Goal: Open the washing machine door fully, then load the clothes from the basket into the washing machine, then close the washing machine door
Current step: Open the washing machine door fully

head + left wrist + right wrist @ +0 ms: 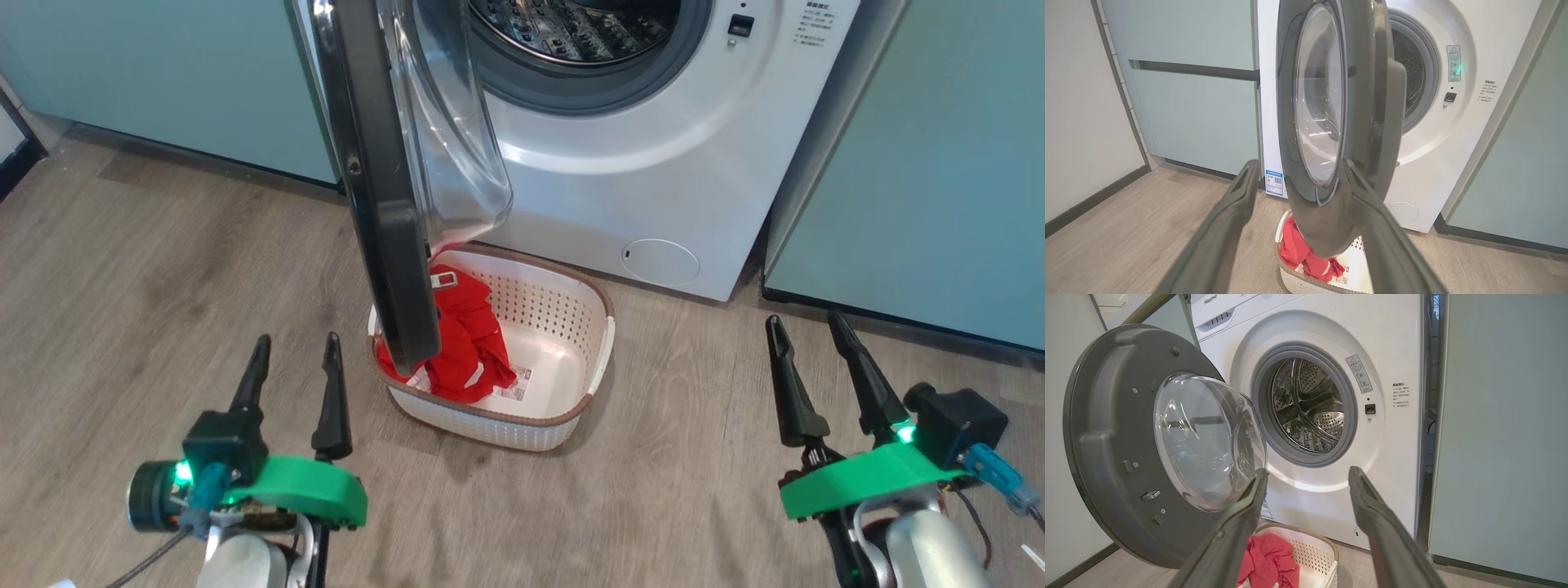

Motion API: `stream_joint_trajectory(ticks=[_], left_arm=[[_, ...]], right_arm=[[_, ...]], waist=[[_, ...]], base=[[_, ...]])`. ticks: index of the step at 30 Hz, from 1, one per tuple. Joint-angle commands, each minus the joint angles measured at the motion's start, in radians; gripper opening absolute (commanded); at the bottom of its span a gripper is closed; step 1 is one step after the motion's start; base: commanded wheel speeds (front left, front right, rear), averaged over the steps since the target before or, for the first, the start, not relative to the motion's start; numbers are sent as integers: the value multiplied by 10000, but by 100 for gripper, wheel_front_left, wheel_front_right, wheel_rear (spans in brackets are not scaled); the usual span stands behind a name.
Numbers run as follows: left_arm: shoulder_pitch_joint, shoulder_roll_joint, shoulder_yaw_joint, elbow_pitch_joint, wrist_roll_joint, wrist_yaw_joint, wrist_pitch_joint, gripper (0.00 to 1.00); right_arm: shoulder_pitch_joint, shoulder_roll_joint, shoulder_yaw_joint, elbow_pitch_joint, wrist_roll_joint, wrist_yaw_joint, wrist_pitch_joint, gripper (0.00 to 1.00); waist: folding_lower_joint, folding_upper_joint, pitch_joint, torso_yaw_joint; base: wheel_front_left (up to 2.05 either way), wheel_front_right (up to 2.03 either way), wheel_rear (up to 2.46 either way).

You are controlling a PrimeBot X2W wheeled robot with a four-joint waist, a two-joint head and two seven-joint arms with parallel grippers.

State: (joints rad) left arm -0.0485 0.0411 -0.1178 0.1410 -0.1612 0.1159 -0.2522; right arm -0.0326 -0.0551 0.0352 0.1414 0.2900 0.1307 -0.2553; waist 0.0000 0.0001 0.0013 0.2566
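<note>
Head view first: noted the washing machine door (384, 204) swung out about halfway, edge-on to the camera, its plane running from the washing machine (653, 163) toward the robot and its lower rim hanging over the left end of the basket (602, 359) on the floor. Found the clothes (465, 335) (red fabric, a scrap of white at the edge) heaped in that same left end, partly under the door. Logged the left hand (297, 338) with fingers spread wide, holding nothing, low and left of the door's black outer face, near it but apart. Logged the right hand (804, 318) likewise spread and empty, well off to the right, on the clear-bowl side. Judged the coming move to turn on this: needs swinging further toward the robot's left to count as fully open, by a push from the bowl side or a pull from the outer side, with the left hand the nearer. Right wrist view: read "Hisense" (1216, 299) on the top panel; saw a warning sticker (1359, 373) and a block of small print (1400, 395) beside the drum (1310, 412), both too small to read. Left wrist view: spotted a blue label (1274, 182) with a code square at the machine's lower corner, text illegible.
</note>
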Motion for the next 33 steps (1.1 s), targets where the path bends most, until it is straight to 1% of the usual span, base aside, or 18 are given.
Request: stream_joint_trajectory(ticks=[1,16,26,30,31,32,33], left_arm=[[-231,91,262,-405,99,-55,-95,100],[-96,91,167,-407,-10,74,-95,100],[-163,91,43,-501,147,215,-95,100],[-192,91,5,-509,94,158,-95,100],[-200,91,5,-505,50,135,-95,64],[-202,91,2,-491,-14,92,-95,18],[-211,91,9,-500,-80,49,-95,0]], right_arm=[[-259,42,193,-298,-36,0,-64,100],[-289,48,362,-179,-39,0,-64,100],[-359,48,331,-201,-137,0,-64,100],[-407,48,328,-182,-132,0,-64,100],[-422,48,337,-175,-131,0,-64,100],[-436,48,363,-164,-168,0,-64,100],[-450,48,387,-157,-252,0,-64,100]], waist=[[0,-1,-15,19],[0,-1,-83,128],[0,-1,21,166],[0,-1,63,155],[0,-1,74,146],[0,-1,84,135],[0,-1,95,127]], base=[[0,0,0],[0,0,0],[0,0,0],[0,0,0],[0,0,0],[0,0,0],[0,0,0]])
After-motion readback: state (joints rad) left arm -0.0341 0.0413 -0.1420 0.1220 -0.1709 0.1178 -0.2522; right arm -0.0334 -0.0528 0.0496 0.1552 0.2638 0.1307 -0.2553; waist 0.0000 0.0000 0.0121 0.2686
